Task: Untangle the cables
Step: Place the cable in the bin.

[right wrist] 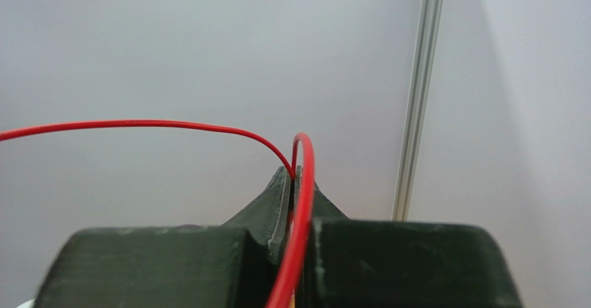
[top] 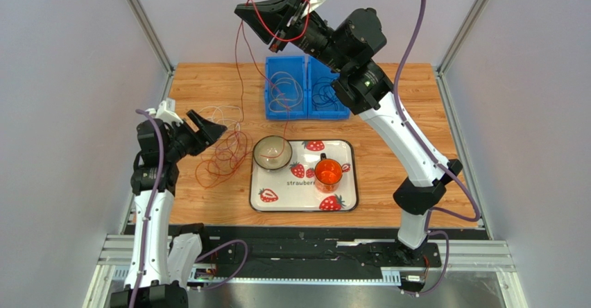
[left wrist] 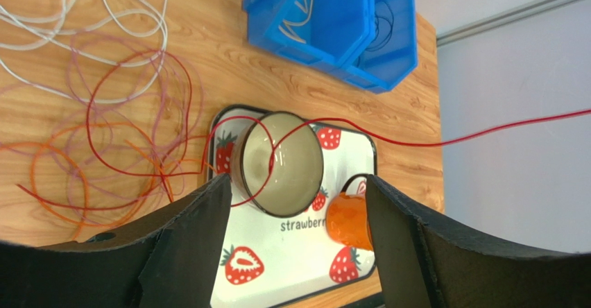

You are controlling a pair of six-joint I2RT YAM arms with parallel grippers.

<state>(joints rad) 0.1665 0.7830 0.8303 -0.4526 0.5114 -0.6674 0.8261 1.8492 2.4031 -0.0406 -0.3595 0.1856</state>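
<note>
My right gripper (top: 255, 11) is raised high at the back, shut on a red cable (right wrist: 139, 123) that loops out of its tips (right wrist: 294, 176) and hangs down (top: 239, 58) to the table. The rest of the cables (top: 222, 157), red, orange and white loops, lie tangled on the wood left of the tray; they also show in the left wrist view (left wrist: 104, 134). The red cable crosses the bowl (left wrist: 281, 162) there. My left gripper (top: 208, 131) is open and empty, beside the pile; its fingers (left wrist: 187, 245) frame the tray.
A strawberry tray (top: 347, 197) holds a bowl (top: 272, 152) and an orange cup (top: 328, 173). A blue two-part bin (top: 305, 87) at the back holds a white coil and a dark coil. Walls close in left, right and behind.
</note>
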